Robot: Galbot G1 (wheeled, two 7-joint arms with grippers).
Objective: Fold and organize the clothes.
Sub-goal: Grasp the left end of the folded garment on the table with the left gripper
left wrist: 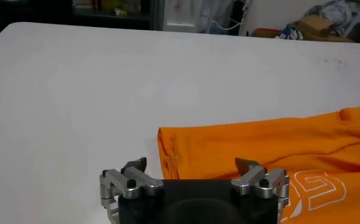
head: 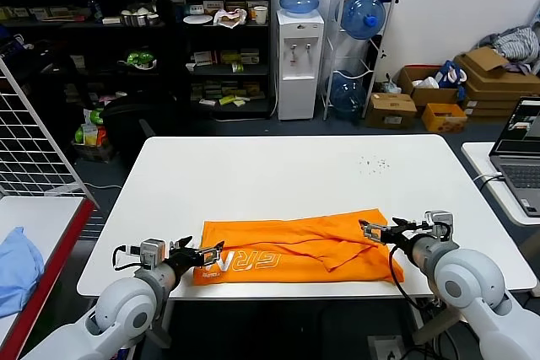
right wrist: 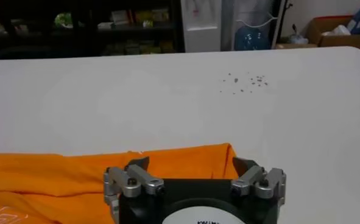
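The white bench (head: 287, 183) is seen whole only in the head view. The orange T-shirt (head: 295, 250) is laid folded along its near edge. The left pincer (head: 202, 254) and right pincer (head: 377, 230) are shown open, holding nothing, at the shirt's ends.
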